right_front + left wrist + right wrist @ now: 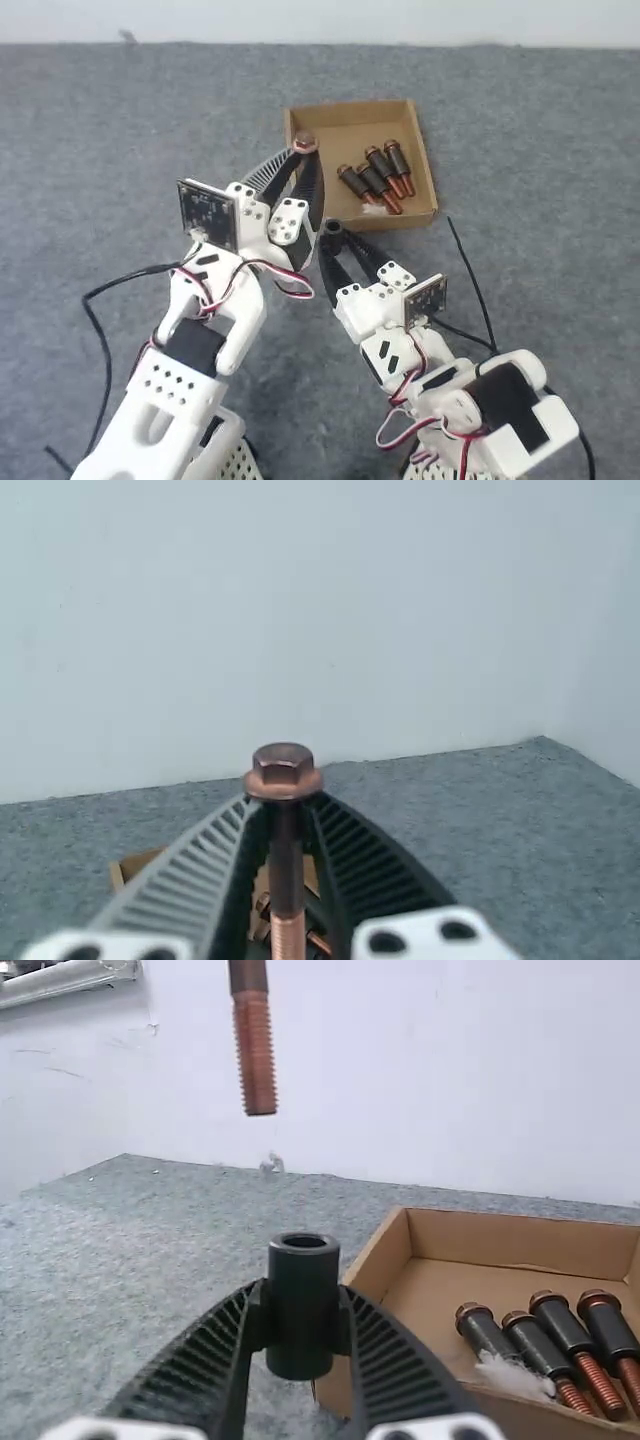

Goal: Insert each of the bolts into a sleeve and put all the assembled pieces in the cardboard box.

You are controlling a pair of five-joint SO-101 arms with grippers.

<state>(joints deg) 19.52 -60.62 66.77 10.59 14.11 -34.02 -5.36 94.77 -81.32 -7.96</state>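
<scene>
Copper-coloured, with a flanged hex head and a threaded end, the bolt point(283, 825) stands upright, its shaft pinched between the ribbed black fingers of the left claw point(300, 165). That claw is closed on the bolt and holds it in the air; in the high view it sits over the left side of the cardboard box point(425, 160). The right claw point(300, 1332) is clamped around a short black tubular sleeve point(302, 1305). The sleeve is upright with its open bore facing up, just in front of the box's near wall. In the right wrist view the bolt's threaded tip hangs above the sleeve, clearly apart from it and slightly to one side. The counter point(120, 120) is covered in grey carpet-like fabric and meets a plain white wall point(300, 600). Inside the box, four assembled pieces point(375, 175) lie side by side, each a copper bolt in a black sleeve. Black cables point(95, 320) trail across the counter beside the white arms.
</scene>
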